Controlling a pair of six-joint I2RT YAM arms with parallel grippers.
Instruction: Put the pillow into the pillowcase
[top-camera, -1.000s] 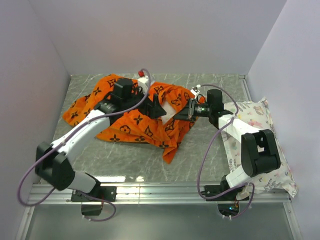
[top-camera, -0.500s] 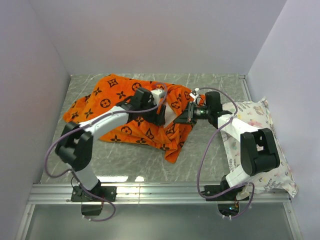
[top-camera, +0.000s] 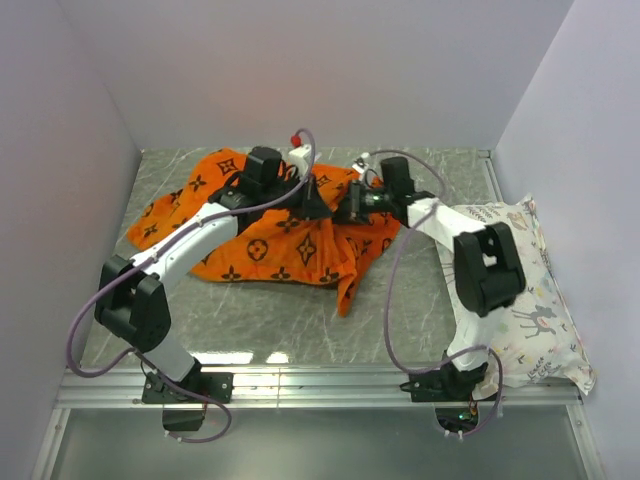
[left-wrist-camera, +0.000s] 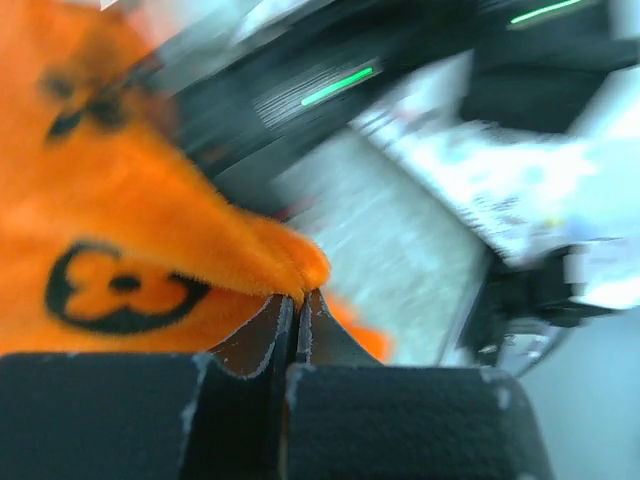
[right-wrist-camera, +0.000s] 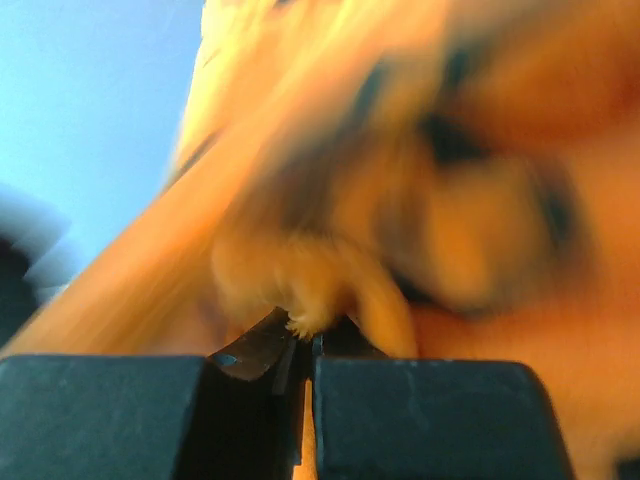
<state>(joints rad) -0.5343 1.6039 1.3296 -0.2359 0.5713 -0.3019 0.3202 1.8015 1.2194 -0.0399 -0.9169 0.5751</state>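
The orange pillowcase (top-camera: 250, 240) with black marks lies rumpled on the table's far middle. My left gripper (top-camera: 318, 205) is at its right edge, shut on a fold of the orange fabric (left-wrist-camera: 290, 265). Just to the right, my right gripper (top-camera: 346, 210) faces it, also shut on a bunched edge of the pillowcase (right-wrist-camera: 310, 290). The two grippers stand close together, fingertips nearly meeting.
A white pillow printed with deer and plants (top-camera: 525, 295) lies along the right wall, beside the right arm. The grey marbled table (top-camera: 280, 320) is enclosed by pale walls left, back and right. A metal rail (top-camera: 320, 385) runs along the near edge.
My left gripper has shut on the pillowcase's right edge after standing open. The right gripper has moved left and farther back, dragging its fabric along. The pillowcase has bunched up between them.
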